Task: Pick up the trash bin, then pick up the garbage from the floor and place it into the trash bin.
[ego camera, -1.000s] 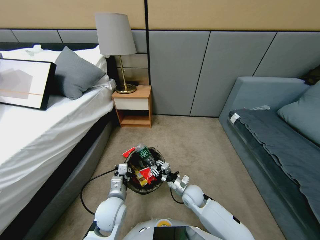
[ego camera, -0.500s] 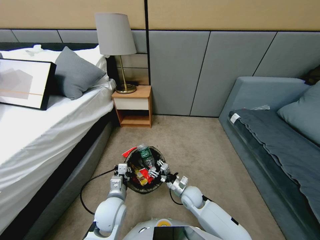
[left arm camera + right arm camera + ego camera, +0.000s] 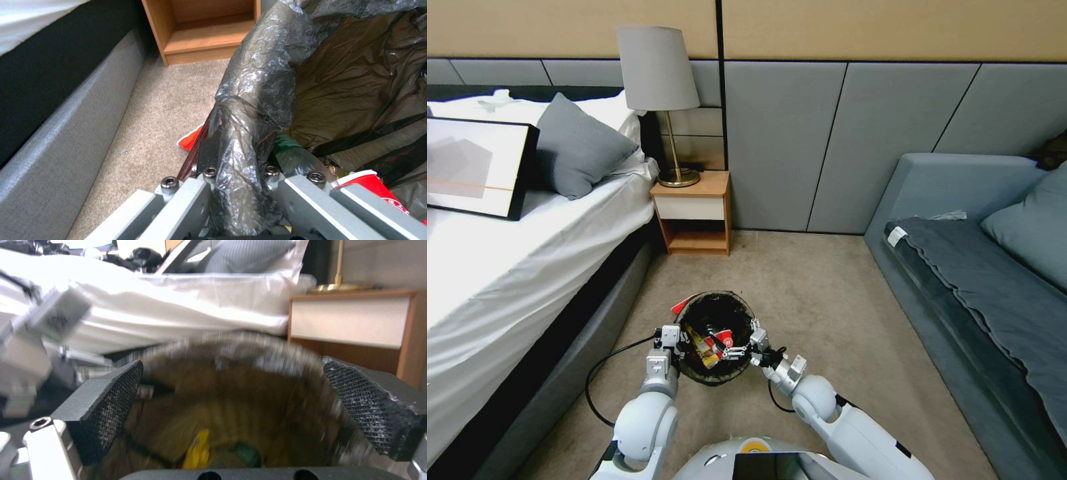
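The trash bin [image 3: 744, 311], lined with a dark bag, hangs just above the carpet in front of me. My left gripper [image 3: 671, 340] is shut on its bag-covered rim [image 3: 258, 90], one finger inside and one outside. My right gripper [image 3: 739, 345] hovers open over the bin's near right edge, its mesh pads [image 3: 111, 406] spread wide with nothing between them. Garbage lies inside the bin [image 3: 267, 343]: yellow and red wrappers [image 3: 707, 340], a green-labelled bottle [image 3: 289, 150] and a yellow wrapper [image 3: 198, 450]. One red wrapper [image 3: 681, 306] lies on the floor against the bin's far left side, the same red wrapper [image 3: 191, 140] showing beside the left fingers.
The bed [image 3: 507, 267] runs along the left, with its grey base close to the bin. A wooden nightstand [image 3: 694, 213] with a lamp stands at the back wall. A grey sofa [image 3: 980, 267] fills the right. Bare carpet [image 3: 814, 293] lies between them. A black cable [image 3: 604, 363] trails by my left arm.
The bottle that stuck up above the bin at my right gripper has dropped down inside. The right gripper has drawn back slightly toward me. The left gripper keeps its hold on the rim.
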Motion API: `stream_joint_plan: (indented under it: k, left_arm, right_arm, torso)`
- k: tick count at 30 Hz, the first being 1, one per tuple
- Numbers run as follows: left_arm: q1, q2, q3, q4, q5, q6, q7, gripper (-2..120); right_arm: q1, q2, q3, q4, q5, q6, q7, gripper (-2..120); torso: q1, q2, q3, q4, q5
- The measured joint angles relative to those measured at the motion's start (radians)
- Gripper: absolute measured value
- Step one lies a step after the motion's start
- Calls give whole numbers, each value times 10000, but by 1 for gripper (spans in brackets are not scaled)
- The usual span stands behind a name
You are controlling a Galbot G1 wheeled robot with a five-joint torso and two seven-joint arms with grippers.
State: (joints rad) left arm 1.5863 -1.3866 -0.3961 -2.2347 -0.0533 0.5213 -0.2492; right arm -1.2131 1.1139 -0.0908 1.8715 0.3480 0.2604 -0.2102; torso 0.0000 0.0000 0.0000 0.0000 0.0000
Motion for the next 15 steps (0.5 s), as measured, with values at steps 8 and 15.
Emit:
stream_joint_plan:
  k: [8,15]
  left_arm:
    - [57,120,-63,4,-14,3,0,0]
    - [197,286,-186,-12,-16,-34,-4,0]
  right_arm:
    - [-231,132,558,1662,-465,130,938,100]
    - [-899,350,1544,3995,-954,-239,2535,100]
  torso:
    - [0,0,1,1,0]
    - [0,0,1,-1,-2]
